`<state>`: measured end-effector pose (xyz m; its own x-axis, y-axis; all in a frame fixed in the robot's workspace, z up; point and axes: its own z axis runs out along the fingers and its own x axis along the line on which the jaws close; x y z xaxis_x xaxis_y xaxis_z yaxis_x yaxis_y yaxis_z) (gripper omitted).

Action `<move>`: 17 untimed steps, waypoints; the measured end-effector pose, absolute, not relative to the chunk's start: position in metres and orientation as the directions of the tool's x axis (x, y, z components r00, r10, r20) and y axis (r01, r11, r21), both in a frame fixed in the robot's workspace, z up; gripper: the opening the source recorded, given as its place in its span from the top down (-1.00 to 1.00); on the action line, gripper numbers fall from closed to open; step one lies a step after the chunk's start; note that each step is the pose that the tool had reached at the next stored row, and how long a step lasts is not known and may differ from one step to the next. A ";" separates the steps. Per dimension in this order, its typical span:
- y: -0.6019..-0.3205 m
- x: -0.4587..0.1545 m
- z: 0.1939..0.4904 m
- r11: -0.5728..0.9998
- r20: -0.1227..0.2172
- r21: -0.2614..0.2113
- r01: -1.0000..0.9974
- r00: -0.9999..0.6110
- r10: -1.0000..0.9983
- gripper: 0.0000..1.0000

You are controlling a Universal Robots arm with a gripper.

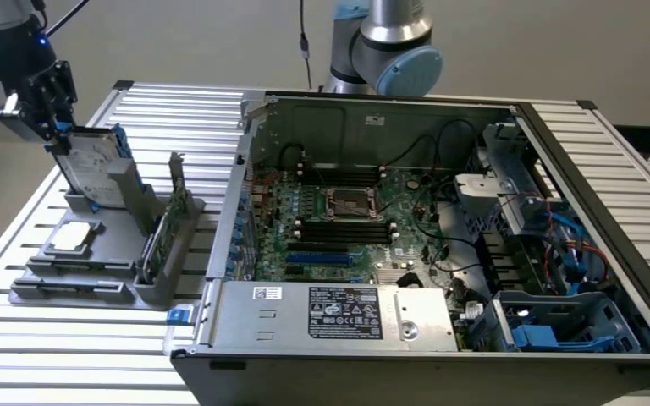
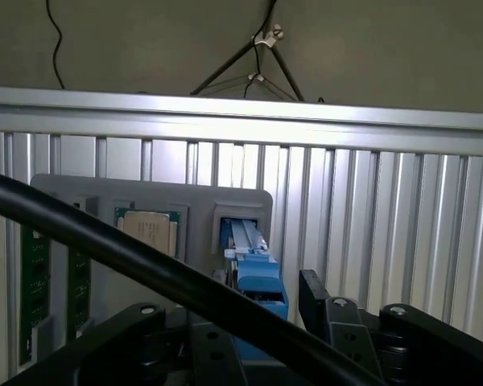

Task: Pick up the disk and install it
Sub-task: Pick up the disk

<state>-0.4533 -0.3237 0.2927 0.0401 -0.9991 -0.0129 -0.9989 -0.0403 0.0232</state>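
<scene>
Where the flat blue-railed disk (image 1: 90,165) stands upright, end effector (image 1: 58,134) straddles it; grip cannot be told.

The disk (image 1: 88,165) is hidden along its lower edge by the grey holder (image 1: 88,272), and its upper corner is covered by the hand (image 1: 54,134). In the wrist view the holder is partly hidden behind a black cable (image 2: 145,265). The print on the disk is too small to be read, and the computer case (image 1: 415,374) is cut off by the exterior view's lower edge
</scene>
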 end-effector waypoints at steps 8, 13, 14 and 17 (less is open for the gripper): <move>-0.323 -0.453 0.293 -0.040 -0.007 0.024 -0.999 0.040 -0.999 0.04; -0.323 -0.450 0.292 -0.039 -0.001 0.024 -0.999 0.039 -0.999 0.04; -0.323 -0.450 0.292 -0.038 -0.001 0.024 -0.999 0.038 -0.999 0.04; -0.323 -0.450 0.292 -0.032 0.000 0.024 -0.999 0.032 -0.999 0.04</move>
